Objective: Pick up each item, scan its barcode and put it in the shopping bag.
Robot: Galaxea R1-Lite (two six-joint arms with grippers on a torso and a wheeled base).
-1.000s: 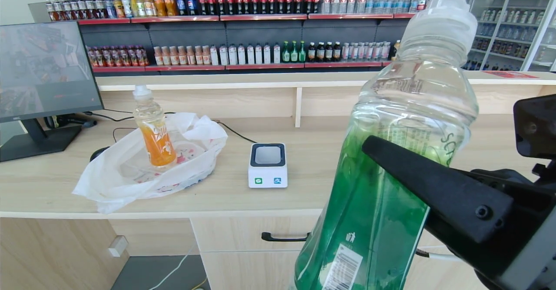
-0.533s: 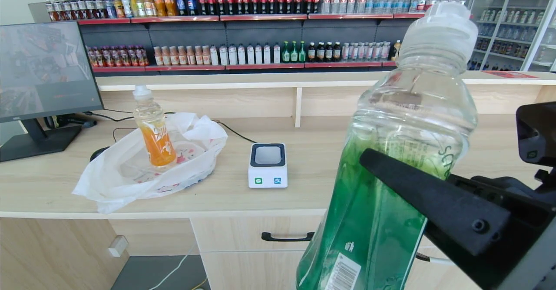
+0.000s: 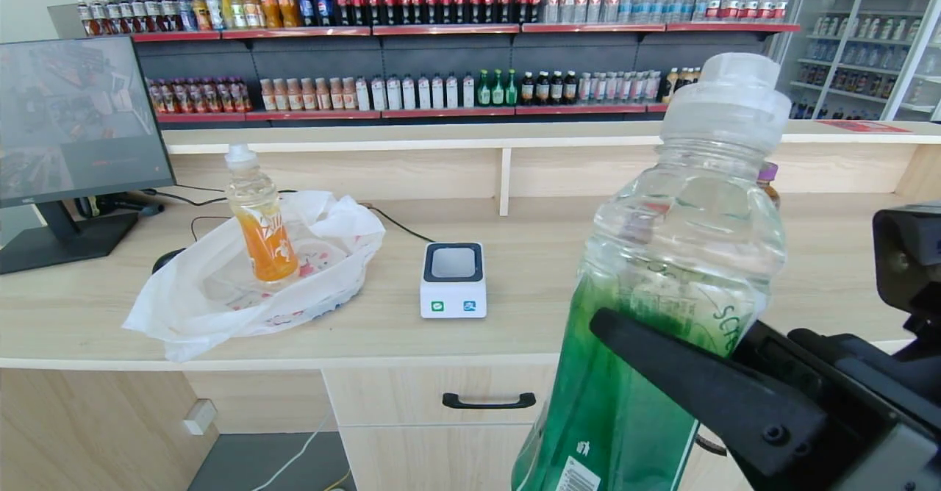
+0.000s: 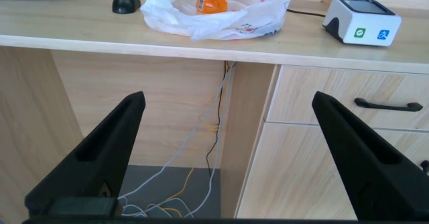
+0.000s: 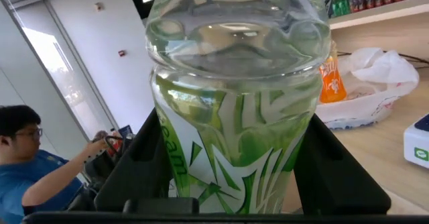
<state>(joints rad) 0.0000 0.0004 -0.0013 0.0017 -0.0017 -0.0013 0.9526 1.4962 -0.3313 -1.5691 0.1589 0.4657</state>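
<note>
R gripper (image 5: 236, 137) clamps the green-label bottle (image 3: 684, 256) mid-body, held up off the counter (image 3: 529, 256), right of the scanner (image 3: 453, 279). L gripper (image 4: 228, 98) hangs below the counter edge, jaws wide apart, nothing btwn them. Shopping bag (image 3: 191, 307) lies left of scanner w/ orange bottle (image 3: 259, 219) upright inside.

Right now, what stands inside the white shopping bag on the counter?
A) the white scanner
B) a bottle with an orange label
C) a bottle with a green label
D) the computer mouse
B: the orange-label bottle stands upright in the shopping bag, while the right hand holds the green-label bottle.
</note>
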